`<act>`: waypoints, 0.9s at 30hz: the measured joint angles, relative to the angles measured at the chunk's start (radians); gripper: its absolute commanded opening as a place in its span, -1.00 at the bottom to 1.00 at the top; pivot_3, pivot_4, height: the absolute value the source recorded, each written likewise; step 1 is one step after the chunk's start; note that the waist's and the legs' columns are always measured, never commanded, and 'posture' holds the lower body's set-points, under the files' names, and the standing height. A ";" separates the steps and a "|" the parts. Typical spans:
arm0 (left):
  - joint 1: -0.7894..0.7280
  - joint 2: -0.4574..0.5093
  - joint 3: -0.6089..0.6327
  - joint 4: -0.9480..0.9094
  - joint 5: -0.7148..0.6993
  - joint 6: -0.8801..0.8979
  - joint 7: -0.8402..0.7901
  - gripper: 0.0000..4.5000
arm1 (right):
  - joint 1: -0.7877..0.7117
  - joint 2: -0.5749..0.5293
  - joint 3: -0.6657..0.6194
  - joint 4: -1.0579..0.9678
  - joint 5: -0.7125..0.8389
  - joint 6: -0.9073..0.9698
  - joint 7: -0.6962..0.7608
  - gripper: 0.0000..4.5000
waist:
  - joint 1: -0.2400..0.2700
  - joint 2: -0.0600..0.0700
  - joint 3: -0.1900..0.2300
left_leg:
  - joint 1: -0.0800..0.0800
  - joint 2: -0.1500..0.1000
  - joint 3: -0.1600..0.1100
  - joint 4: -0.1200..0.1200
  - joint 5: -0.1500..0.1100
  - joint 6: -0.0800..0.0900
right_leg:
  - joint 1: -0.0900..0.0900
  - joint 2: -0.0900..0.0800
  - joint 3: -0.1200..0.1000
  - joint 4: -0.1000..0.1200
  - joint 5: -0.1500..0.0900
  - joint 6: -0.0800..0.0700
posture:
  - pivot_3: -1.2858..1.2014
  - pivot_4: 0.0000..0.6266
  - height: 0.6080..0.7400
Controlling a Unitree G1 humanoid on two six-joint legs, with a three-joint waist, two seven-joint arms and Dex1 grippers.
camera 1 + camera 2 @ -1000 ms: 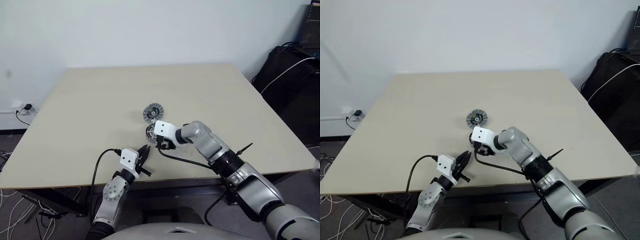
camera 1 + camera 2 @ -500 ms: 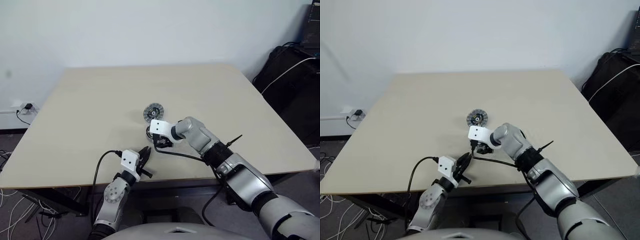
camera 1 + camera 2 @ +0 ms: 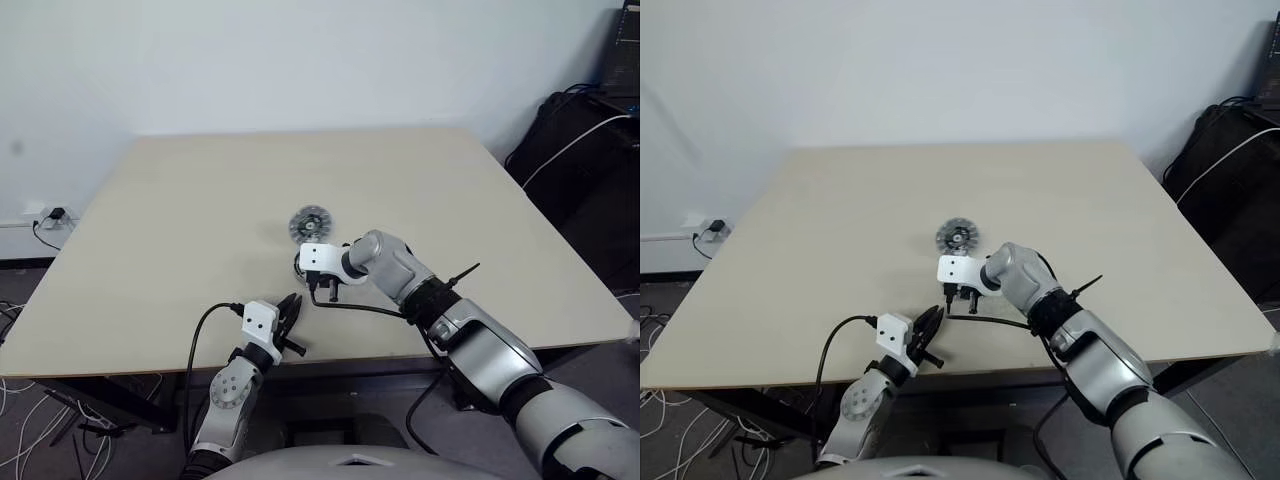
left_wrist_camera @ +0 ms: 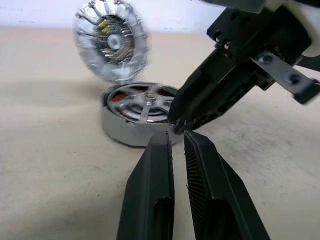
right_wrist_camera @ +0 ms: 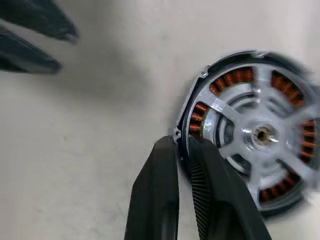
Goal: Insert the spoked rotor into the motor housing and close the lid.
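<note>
Now right gripper (image 5: 182, 142) jaws pinch motor housing (image 4: 137, 112) near rim; we judge right arm nearer; left gripper (image 4: 175, 137) jaws together, short of housing.

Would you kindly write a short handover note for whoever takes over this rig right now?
Left gripper: shut, empty, over the beige table near its front edge.
Right gripper: shut on the rim of the silver round motor part with spoked face and copper windings, which lies flat on the table.
Round silver finned disc with gold centre: tilted up off the table at the motor part's far edge.
Done: rim gripped.
Left: no lid on the motor part yet; I cannot tell whether the spoked piece is fully seated.
</note>
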 measured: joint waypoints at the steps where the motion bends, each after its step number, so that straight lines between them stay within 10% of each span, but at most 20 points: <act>1: 0.000 -0.001 0.001 0.000 0.000 0.000 0.000 -0.78 | 0.000 0.002 0.000 0.002 -0.001 -0.001 0.001 -0.97 | 0.000 0.000 0.000 | 0.000 0.000 0.000 0.000 0.000 0.000 | 0.000 0.000 0.000 0.000 0.000 0.000 | 0.03 -1.00 1.00; 16: 0.001 -0.011 0.009 0.000 -0.010 0.011 0.000 -0.78 | 0.031 0.006 -0.047 -0.016 0.002 0.016 -0.018 -0.97 | 0.001 0.002 -0.002 | 0.000 0.000 0.000 0.000 0.000 -0.001 | 0.000 0.000 0.000 0.001 0.000 0.000 | 0.03 -1.00 1.00; 27: 0.002 -0.012 0.009 0.000 -0.018 0.020 -0.007 -0.78 | 0.254 -0.150 -0.137 -0.430 0.041 0.224 -0.023 -0.97 | 0.020 0.001 -0.002 | -0.006 -0.001 -0.001 0.001 -0.001 0.002 | -0.004 -0.003 -0.002 -0.001 0.000 0.000 | 0.03 -1.00 1.00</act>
